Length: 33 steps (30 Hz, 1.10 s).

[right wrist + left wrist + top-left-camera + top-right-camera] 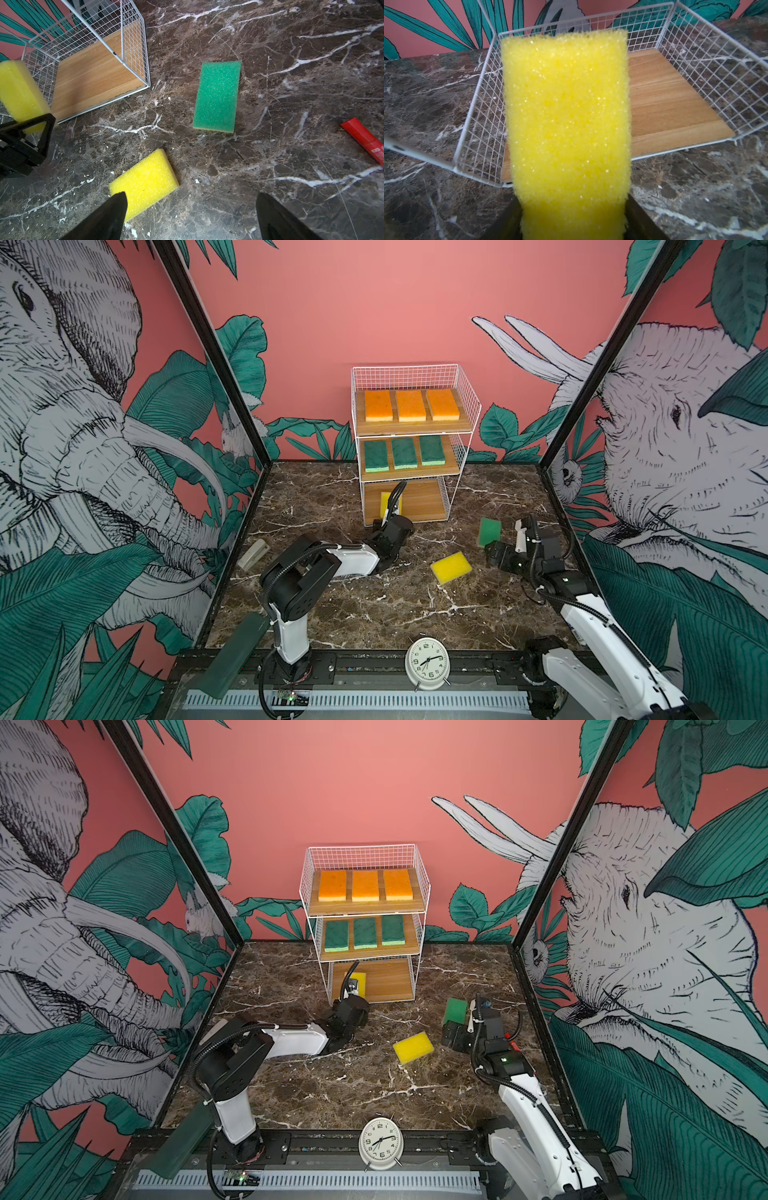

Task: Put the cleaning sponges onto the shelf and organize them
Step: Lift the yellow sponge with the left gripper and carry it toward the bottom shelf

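Left gripper (390,517), in both top views, clamps a yellow sponge (385,502) at the front left corner of the bottom board of the shelf (468,398). Three orange sponges (410,405) lie on the top board and three green sponges (404,452) on the middle one. In the left wrist view, the yellow sponge juts over that bottom board. In the right wrist view, the right gripper (191,212) gapes wide above the table (301,68), over a loose yellow sponge (145,182) and a loose green sponge (217,96) lying flat.

Robotics lab test cell, dressed as a set. Boxed in by black metal frame posts (214,356) and flat printed wall panels of grey elephants and green leaves on pink (62,427). Floored with a dark brown marble-patterned tabletop (374,614). Fitted with a white-and-black left robot arm (357,562) and a matching right robot arm (590,618), both mounted on a black metal front rail (374,659) above a white slotted cable duct (374,700). Staged with a small white wire-mesh rack with light wooden boards (415,429) and a round white alarm clock (427,663).
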{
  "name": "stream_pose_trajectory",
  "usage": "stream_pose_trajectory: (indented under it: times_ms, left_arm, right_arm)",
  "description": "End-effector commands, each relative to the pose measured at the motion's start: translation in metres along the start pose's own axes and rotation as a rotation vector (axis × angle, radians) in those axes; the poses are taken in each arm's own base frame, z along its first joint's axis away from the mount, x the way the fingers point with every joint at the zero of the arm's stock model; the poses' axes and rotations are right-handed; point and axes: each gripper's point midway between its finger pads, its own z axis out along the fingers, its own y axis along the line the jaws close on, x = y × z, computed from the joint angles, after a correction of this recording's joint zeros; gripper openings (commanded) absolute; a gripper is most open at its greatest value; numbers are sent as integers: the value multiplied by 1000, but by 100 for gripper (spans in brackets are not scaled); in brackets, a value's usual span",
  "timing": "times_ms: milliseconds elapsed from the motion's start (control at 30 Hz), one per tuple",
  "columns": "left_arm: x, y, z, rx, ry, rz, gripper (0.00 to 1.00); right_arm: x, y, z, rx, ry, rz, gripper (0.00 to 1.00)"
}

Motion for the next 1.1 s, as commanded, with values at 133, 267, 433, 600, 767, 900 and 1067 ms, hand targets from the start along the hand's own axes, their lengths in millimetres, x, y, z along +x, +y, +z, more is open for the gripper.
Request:
stream_pose_trajectory:
  times_ms: [133, 267, 433, 600, 767, 900, 1067]
  left_arm:
    - [-15, 18, 7, -65, -52, -50, 64]
    - [-11, 27, 11, -90, -47, -64, 65]
    - [-11, 29, 18, -85, -47, -67, 65]
    - [-11, 30, 26, -91, -45, -81, 65]
    - [-15, 25, 33, -91, -45, -75, 65]
    - [-19, 26, 36, -99, -49, -88, 65]
    - [-17, 29, 40, -150, -3, -94, 65]
  right_arm:
    - [-6, 7, -3, -41, -29, 16, 99]
    - [-4, 8, -3, -52, -26, 26, 99]
    - [-3, 9, -2, -60, -26, 31, 99]
    - [-2, 12, 0, -76, -21, 43, 99]
    - [-2, 13, 0, -86, -18, 45, 99]
    - [-3, 15, -3, -95, -21, 43, 99]
    - [-2, 15, -5, -97, -20, 37, 99]
